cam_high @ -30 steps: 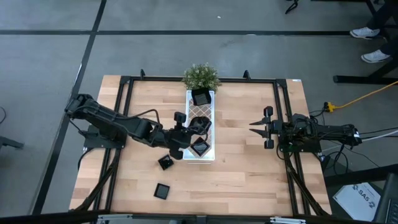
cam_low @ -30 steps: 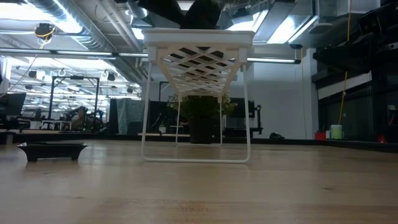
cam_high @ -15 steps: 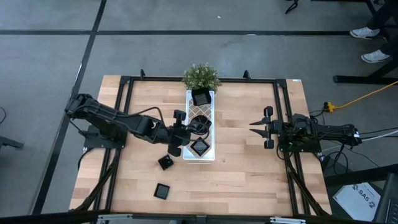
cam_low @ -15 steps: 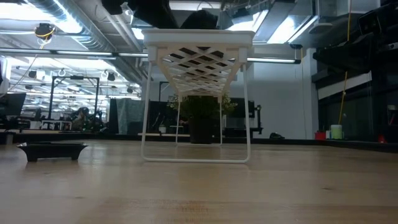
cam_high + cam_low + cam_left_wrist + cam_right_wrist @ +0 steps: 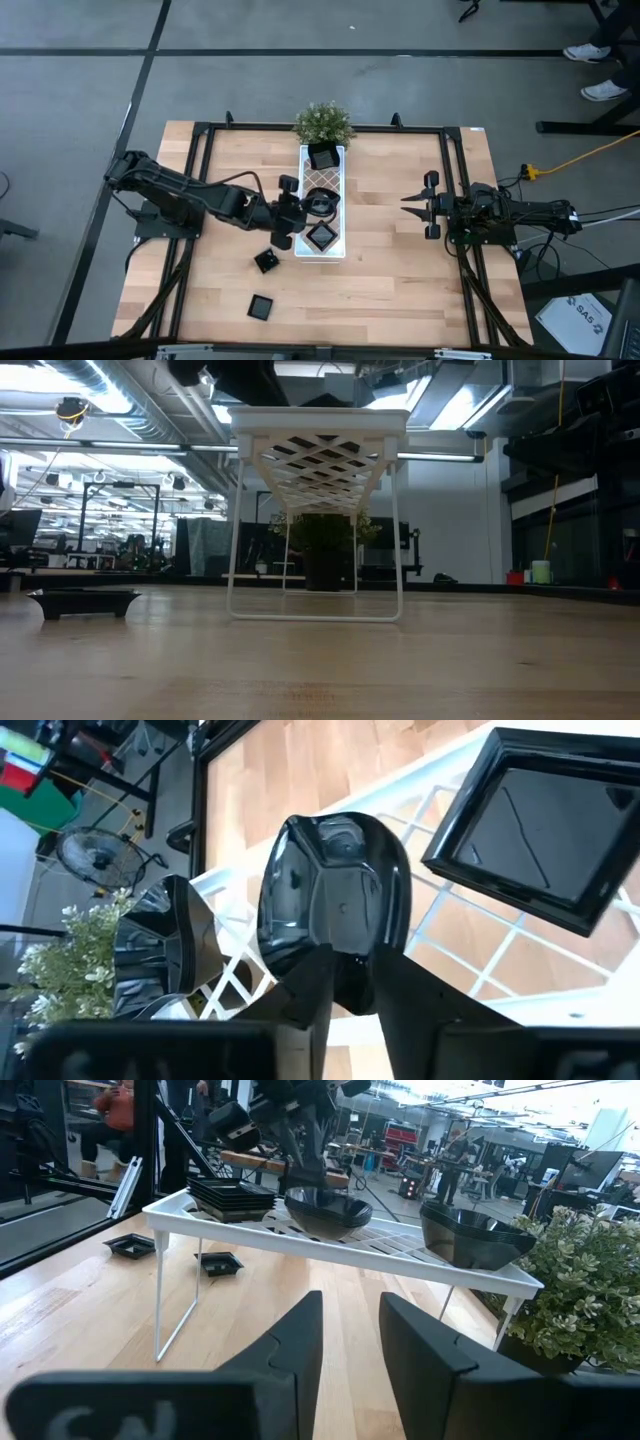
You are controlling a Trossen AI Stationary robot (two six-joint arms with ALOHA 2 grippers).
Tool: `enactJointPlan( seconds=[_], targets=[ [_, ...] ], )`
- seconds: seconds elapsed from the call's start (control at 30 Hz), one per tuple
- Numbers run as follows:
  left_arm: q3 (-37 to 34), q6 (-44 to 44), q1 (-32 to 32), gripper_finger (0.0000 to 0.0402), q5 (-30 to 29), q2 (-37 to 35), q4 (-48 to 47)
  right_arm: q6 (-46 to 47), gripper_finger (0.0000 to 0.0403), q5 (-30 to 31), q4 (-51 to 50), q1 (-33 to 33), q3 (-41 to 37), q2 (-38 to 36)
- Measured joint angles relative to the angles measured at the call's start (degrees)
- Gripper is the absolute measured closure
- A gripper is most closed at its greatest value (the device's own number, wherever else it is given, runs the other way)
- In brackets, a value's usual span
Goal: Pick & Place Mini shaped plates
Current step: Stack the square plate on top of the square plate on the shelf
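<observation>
- At the centre of the high view, a long white lattice tray (image 5: pixel 322 215) carries three stacks of glossy black mini plates (image 5: pixel 322 236).
- Two more plates (image 5: pixel 261 306) lie on the wooden table (image 5: pixel 400 280), lower left.
- The left gripper (image 5: pixel 302 208) sits at the rounded middle stack (image 5: pixel 335 910); its fingers are opening, letting go.
- The right gripper (image 5: pixel 412 205), centre right, waits with fingers spread, empty.
- The plates look light, rigid, slippery and breakable; pinch the rim.
- Only "SAS" is readable, on a floor sign (image 5: pixel 585 315), lower right.

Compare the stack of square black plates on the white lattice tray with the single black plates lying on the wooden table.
The stack of glossy square black plates sits raised on the white lattice tray; the two single black plates lie on the wooden table. The stack has several layers; they lie singly, apart. All are black.
</observation>
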Motion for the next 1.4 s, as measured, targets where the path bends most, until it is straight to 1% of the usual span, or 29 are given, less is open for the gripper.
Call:
enactJointPlan(
  seconds=[0.13, 0.27, 0.53, 0.83, 0.97, 1.2, 1.4],
  targets=[
    [0.0, -1.0, 0.0, 0.0313, -0.4, 0.0, 0.0, 0.0, 0.0301, 0.0, 0.0, 0.0, 0.0, 0.0],
    [0.0, -2.4, 0.0, 0.0303, 0.2, 0.0, 0.0, 0.0, 0.0301, 0.0, 0.0, 0.0, 0.0, 0.0],
    [0.0, -6.8, -2.4, 0.0309, 3.4, 0.0, 0.0, 0.0, 0.0301, 0.0, 0.0, 0.0, 0.0, 0.0],
    [0.0, -14.1, -8.0, 0.0312, 3.1, 0.0, 0.0, 0.0, 0.0301, 0.0, 0.0, 0.0, 0.0, 0.0],
    [0.0, -19.5, -10.8, 0.0312, 3.3, 0.0, 0.0, 0.0, 0.0301, 0.0, 0.0, 0.0, 0.0, 0.0],
    [0.0, -33.5, -16.7, 0.0315, 9.5, 0.0, -1.9, 0.0, 0.0301, 0.0, 0.0, 0.0, 0.0, 0.0],
    [0.0, -46.4, -21.7, 0.0315, 11.9, 0.0, -4.2, 0.0, 0.0301, 0.0, 0.0, 0.0, 0.0, 0.0]
  ],
)
